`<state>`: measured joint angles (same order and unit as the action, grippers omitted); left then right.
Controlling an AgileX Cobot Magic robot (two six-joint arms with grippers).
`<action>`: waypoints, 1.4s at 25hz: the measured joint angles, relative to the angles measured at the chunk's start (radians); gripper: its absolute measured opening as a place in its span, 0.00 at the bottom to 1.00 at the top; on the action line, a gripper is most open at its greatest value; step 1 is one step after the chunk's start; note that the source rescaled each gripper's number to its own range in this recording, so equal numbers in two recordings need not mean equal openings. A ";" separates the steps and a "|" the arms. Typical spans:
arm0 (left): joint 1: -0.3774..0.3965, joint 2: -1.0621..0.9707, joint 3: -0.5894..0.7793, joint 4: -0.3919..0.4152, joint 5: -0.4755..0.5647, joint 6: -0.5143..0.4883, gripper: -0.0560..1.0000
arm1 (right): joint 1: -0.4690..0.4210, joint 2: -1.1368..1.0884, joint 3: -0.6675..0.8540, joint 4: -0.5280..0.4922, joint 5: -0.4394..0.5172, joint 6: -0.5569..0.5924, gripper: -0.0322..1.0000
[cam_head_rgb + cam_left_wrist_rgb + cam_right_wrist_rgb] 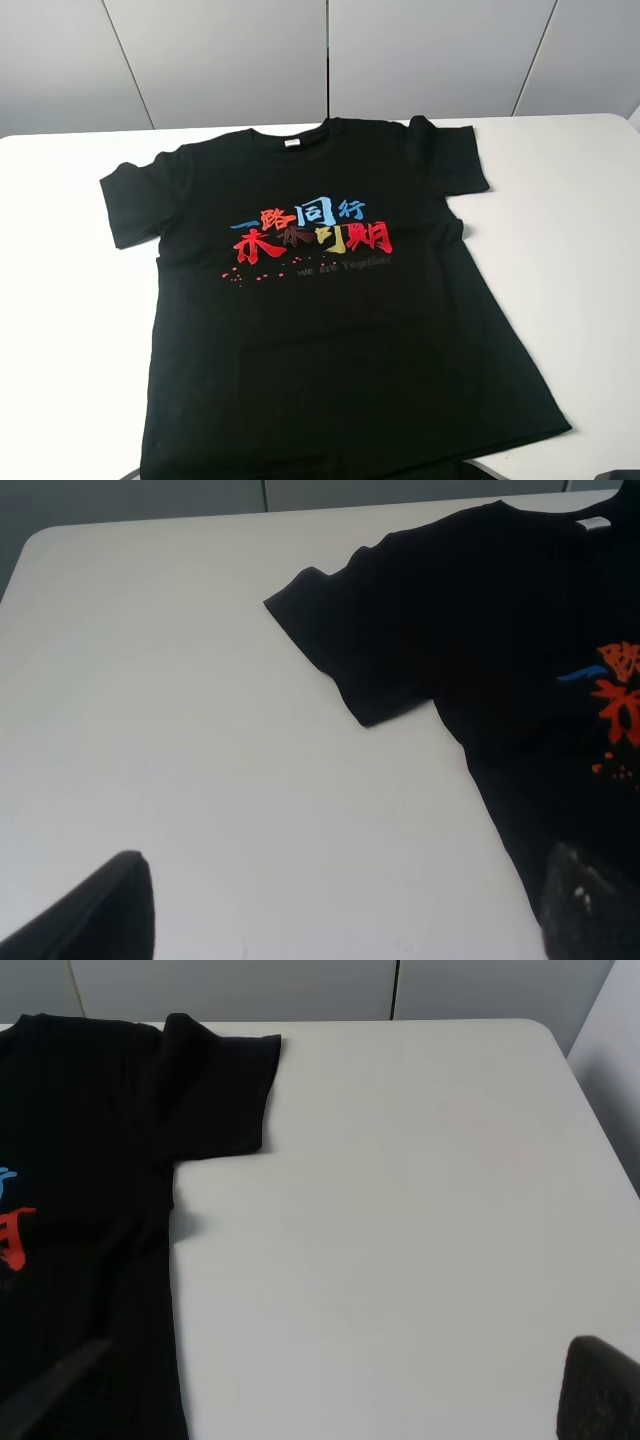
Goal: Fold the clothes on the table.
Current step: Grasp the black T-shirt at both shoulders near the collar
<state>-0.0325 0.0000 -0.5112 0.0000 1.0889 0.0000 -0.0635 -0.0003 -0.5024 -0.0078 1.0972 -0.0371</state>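
Black T-shirt flat on white table, left hand and right hand wide open, empty

The T-shirt was plain black, with a small white label at the neck. Across its chest ran Chinese characters in blue, red and yellow, with a scatter of small red dots below on one side and a faint line of grey lettering beside them. The table was plain white, and the wall panels behind were pale grey.
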 joint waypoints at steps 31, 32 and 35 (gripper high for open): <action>0.000 0.000 0.000 -0.005 0.000 0.000 1.00 | 0.000 0.000 0.000 0.000 0.000 0.002 0.93; 0.000 0.000 0.000 -0.005 0.000 0.000 1.00 | 0.000 0.000 0.000 0.000 0.000 0.002 0.93; 0.000 0.000 0.000 -0.005 0.000 0.000 1.00 | 0.000 0.000 0.000 0.000 0.000 0.002 0.93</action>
<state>-0.0325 0.0000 -0.5112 -0.0053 1.0889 0.0000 -0.0635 -0.0003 -0.5024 -0.0078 1.0972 -0.0349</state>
